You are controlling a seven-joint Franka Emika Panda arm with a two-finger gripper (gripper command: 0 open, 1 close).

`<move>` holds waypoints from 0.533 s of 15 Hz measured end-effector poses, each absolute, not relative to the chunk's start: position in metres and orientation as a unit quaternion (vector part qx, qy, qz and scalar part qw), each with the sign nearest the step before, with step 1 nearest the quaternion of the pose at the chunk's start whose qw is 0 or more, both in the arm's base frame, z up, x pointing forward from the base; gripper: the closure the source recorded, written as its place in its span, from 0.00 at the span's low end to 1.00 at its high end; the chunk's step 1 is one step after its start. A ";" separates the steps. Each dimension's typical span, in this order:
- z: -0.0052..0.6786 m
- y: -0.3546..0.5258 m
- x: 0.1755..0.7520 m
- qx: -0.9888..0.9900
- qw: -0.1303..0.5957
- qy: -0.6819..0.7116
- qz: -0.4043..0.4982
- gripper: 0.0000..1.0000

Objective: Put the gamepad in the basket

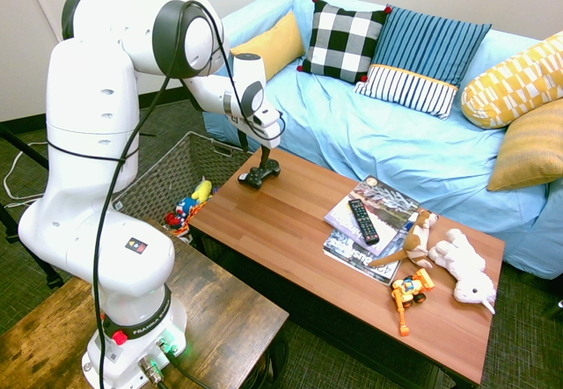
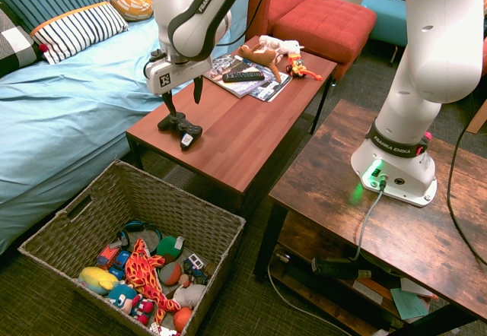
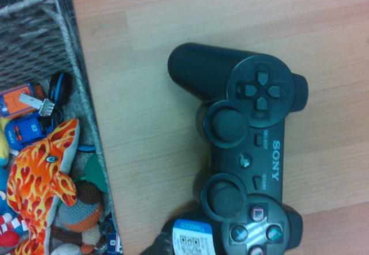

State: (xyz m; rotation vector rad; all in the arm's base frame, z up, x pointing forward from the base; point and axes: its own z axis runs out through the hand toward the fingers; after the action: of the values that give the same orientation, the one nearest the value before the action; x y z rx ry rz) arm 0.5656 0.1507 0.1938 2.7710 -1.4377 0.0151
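Observation:
The black gamepad point(image 1: 260, 175) point(image 2: 181, 128) lies flat on the wooden coffee table point(image 1: 299, 231), at the corner nearest the basket. In the wrist view the gamepad point(image 3: 245, 157) fills the middle, with a blue-and-white sticker on one handle. My gripper point(image 2: 183, 100) point(image 1: 263, 157) hangs well above the table, a little to my base's side of the gamepad, open and holding nothing. The basket point(image 2: 183, 196) point(image 1: 167, 171) is a large grey woven one on the floor beside that end of the table, with several toys in it. Its rim point(image 3: 68, 41) shows in the wrist view too.
A slim TV remote point(image 1: 362, 220) lies on magazines point(image 1: 387, 200) further along the table, with plush animals point(image 1: 466, 266) and an orange toy vehicle point(image 1: 410, 290) beyond. A blue sofa point(image 1: 396, 143) with cushions runs behind the table. A red ottoman point(image 2: 323, 24) stands past the far end.

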 end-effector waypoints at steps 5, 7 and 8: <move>0.158 0.155 0.588 0.880 0.020 -0.474 0.003 0.00; 0.144 0.156 0.593 0.877 0.025 -0.480 -0.001 0.00; 0.135 0.156 0.595 0.876 0.028 -0.481 -0.004 0.00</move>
State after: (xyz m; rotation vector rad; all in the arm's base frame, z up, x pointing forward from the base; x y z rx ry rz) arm 0.5953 0.1560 0.1352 2.7042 -1.4850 -0.0112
